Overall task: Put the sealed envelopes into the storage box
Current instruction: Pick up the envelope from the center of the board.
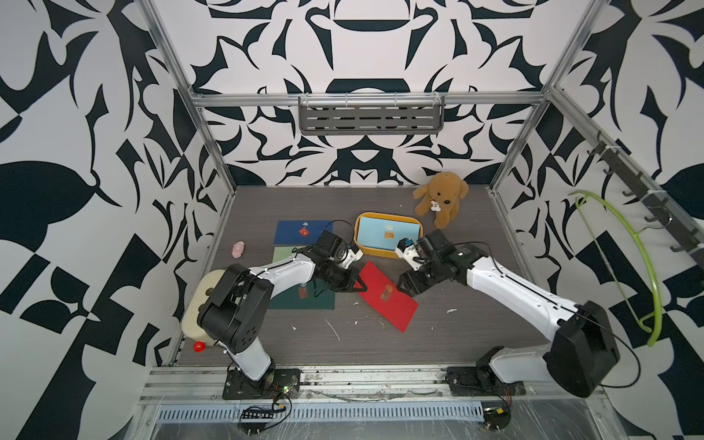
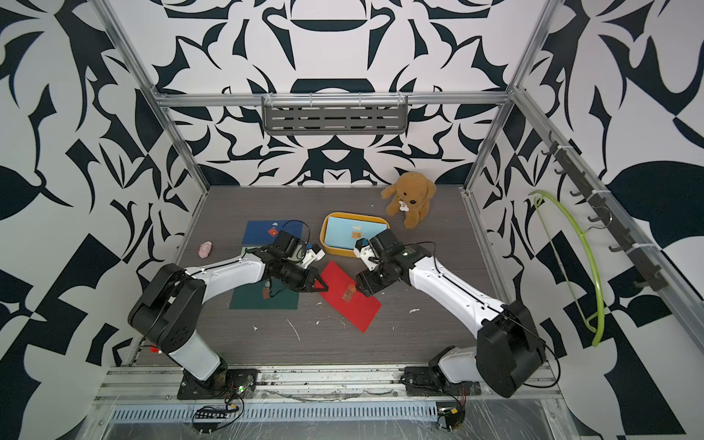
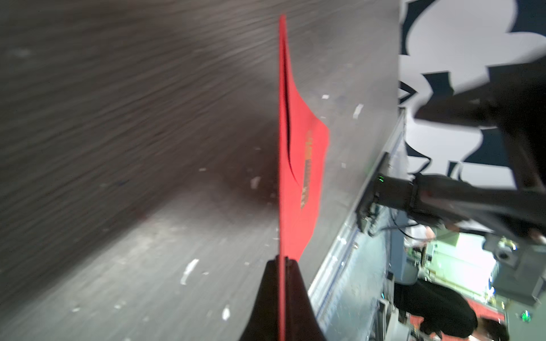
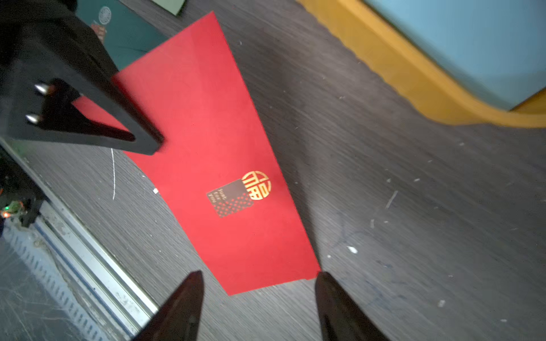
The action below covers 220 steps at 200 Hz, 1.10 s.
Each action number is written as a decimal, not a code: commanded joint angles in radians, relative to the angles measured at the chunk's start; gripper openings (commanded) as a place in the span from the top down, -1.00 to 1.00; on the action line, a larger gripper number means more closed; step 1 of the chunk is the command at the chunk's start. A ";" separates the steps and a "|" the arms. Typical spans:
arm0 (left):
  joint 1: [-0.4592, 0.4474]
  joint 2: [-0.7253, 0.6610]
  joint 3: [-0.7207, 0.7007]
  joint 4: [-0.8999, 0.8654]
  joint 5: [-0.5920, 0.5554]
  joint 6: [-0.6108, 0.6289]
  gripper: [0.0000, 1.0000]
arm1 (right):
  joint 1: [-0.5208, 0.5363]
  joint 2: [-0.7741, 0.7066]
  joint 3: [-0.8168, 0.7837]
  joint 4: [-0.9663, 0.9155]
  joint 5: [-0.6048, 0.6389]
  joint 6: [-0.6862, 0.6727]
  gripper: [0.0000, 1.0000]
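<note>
While the left gripper (image 3: 282, 261) pinches the red envelope (image 4: 212, 141) at one corner, the right gripper (image 4: 260, 276) hangs spread; the left arm (image 1: 282, 272) hides much of the light green envelope (image 1: 285, 303).

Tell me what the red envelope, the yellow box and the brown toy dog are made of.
The red envelope: paper or thin card, matte; it curves and shows a thin edge. The storage box: probably moulded plastic, smooth mustard wall with rounded corners. The toy dog: plush fabric, fuzzy outline.
</note>
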 commanded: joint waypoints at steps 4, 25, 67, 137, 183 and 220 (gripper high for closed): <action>0.002 -0.063 0.063 -0.118 0.141 0.092 1.00 | -0.079 -0.043 0.026 -0.039 -0.165 -0.104 -0.40; 0.001 -0.098 0.098 -0.121 0.215 0.088 1.00 | -0.128 -0.061 0.029 -0.017 -0.255 -0.126 -0.41; 0.001 -0.135 0.155 -0.162 0.273 0.112 1.00 | -0.146 -0.042 0.077 -0.008 -0.336 -0.154 -0.41; 0.001 -0.165 0.153 -0.156 0.273 0.113 1.00 | -0.149 -0.005 0.111 -0.040 -0.528 -0.186 -0.27; 0.002 -0.177 0.145 -0.096 0.224 0.077 1.00 | -0.155 0.025 0.102 -0.074 -0.537 -0.201 0.38; 0.001 -0.163 0.148 -0.104 0.155 0.075 0.93 | -0.187 0.020 0.080 -0.049 -0.527 -0.175 0.74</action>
